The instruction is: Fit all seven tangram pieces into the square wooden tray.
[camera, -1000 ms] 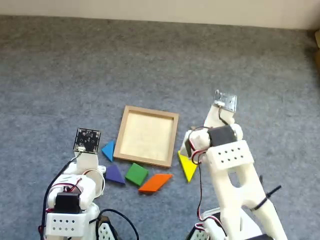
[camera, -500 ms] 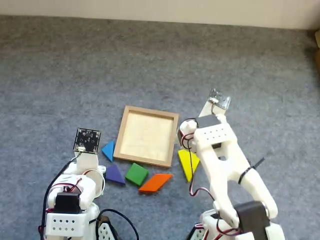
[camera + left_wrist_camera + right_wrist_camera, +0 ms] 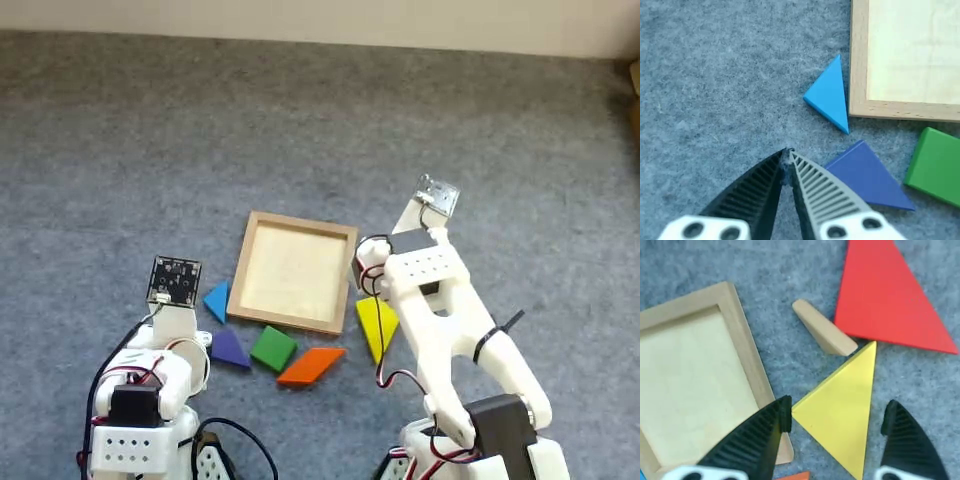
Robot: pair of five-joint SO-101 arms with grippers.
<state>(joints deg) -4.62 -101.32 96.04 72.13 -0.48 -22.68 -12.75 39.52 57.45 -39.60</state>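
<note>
The square wooden tray (image 3: 240,272) lies empty on the grey carpet. Along its near side lie a light blue triangle (image 3: 215,300), a dark blue triangle (image 3: 228,349), a green square (image 3: 272,347) and an orange parallelogram (image 3: 311,365). A yellow triangle (image 3: 377,325) lies by the tray's right corner. My right gripper (image 3: 836,415) hangs open over the yellow triangle (image 3: 842,407), one finger on each side of it. Just beyond are a plain wooden piece (image 3: 824,333) and a red triangle (image 3: 885,295). My left gripper (image 3: 788,152) is shut and empty, close to the light blue triangle (image 3: 830,96) and the dark blue triangle (image 3: 867,175).
The right arm (image 3: 430,275) covers the red and plain wooden pieces from above. The tray rim (image 3: 747,355) runs close beside the right gripper's finger (image 3: 782,412). Open carpet stretches beyond the tray and to both sides.
The right arm has folded forward and drawn in towards the tray's right corner, settling over the yellow triangle. The left arm and all pieces have stayed put.
</note>
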